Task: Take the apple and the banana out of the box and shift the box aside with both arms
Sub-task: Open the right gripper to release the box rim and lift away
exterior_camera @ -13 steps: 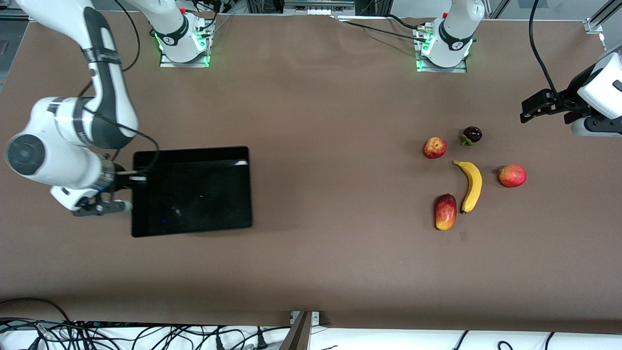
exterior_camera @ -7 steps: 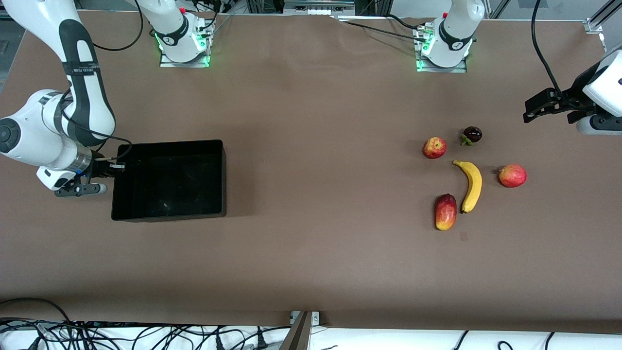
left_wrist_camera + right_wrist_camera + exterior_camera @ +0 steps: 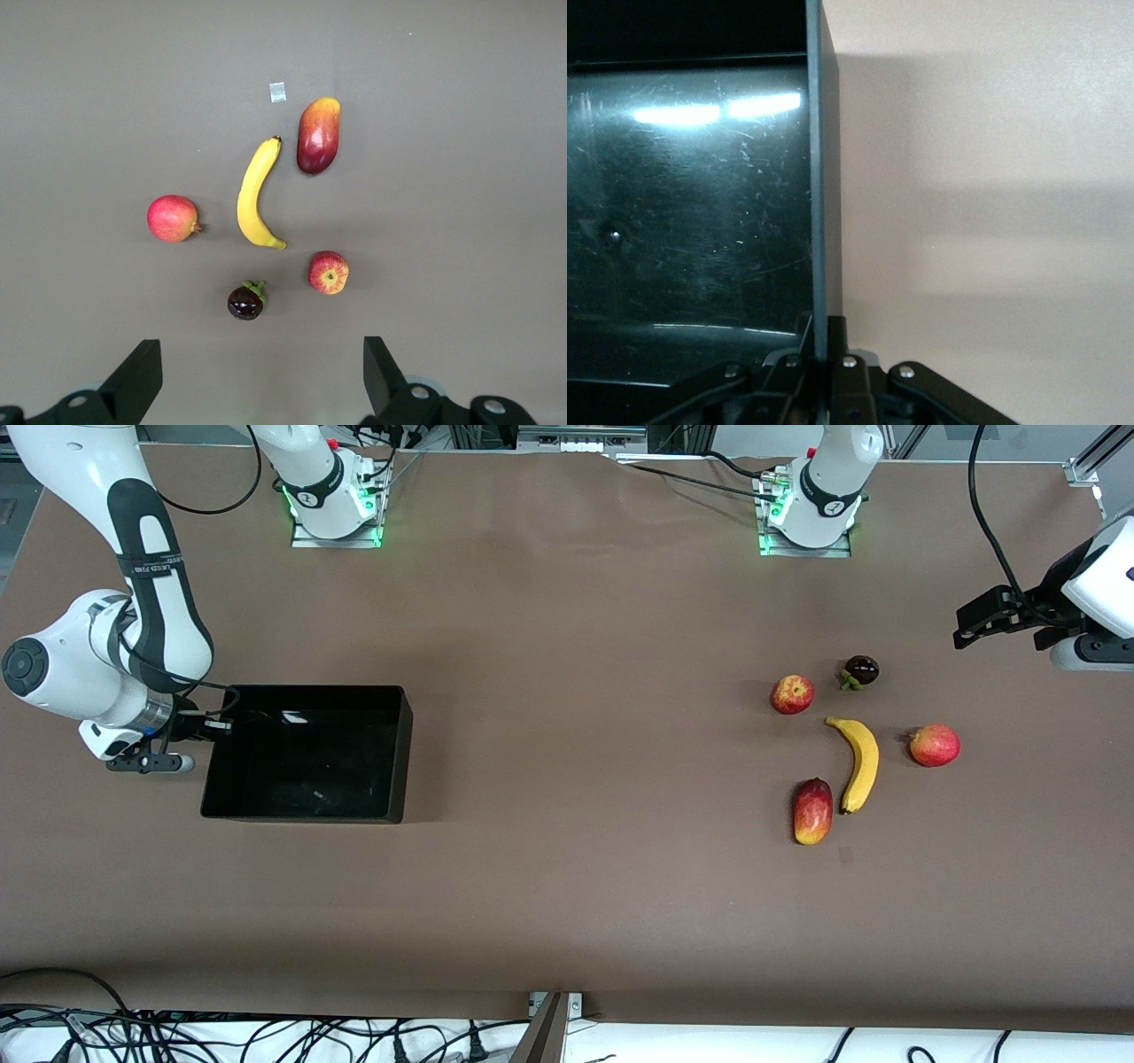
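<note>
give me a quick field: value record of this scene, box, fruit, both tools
box: black box, nothing in it, at the right arm's end of the table
right tool: right tool shut on the box's wall
left tool: left tool open, holding nothing, waiting above the table's end past the fruit
banana: banana on the table, outside the box
apple: apple on the table, farther from the front camera than the banana
other fruit: mango, pinkish-red fruit, dark fruit, all around the banana
surface: brown table
</note>
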Action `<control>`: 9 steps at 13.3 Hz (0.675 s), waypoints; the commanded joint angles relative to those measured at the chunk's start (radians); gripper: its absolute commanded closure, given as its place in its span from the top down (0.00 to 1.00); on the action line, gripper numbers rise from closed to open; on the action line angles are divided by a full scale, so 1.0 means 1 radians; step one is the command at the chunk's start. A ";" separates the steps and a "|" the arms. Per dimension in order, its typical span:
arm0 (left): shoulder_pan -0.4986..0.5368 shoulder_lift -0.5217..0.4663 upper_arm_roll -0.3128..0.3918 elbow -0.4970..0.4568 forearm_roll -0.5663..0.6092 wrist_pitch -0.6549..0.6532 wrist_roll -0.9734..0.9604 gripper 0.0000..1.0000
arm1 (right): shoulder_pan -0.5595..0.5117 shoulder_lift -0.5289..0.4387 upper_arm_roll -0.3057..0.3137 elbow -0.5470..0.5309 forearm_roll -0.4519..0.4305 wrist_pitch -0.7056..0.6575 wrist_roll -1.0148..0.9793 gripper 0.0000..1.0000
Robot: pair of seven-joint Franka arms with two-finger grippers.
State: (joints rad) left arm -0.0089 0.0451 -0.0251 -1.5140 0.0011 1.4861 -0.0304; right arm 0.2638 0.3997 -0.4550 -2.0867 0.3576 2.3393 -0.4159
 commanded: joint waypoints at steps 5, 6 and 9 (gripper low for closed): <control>-0.002 -0.020 0.004 -0.014 0.002 0.003 -0.016 1.00 | 0.009 -0.045 0.016 0.034 0.027 -0.006 -0.043 1.00; -0.002 -0.021 0.004 -0.012 0.003 0.003 -0.017 1.00 | 0.024 -0.059 0.016 0.049 0.023 -0.026 -0.040 1.00; 0.004 -0.022 0.010 -0.008 0.003 0.000 -0.016 1.00 | 0.071 -0.079 0.004 0.143 -0.002 -0.160 0.011 1.00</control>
State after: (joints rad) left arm -0.0079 0.0447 -0.0226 -1.5140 0.0012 1.4861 -0.0368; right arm 0.3074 0.3485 -0.4409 -1.9974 0.3602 2.2673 -0.4322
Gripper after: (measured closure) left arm 0.000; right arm 0.163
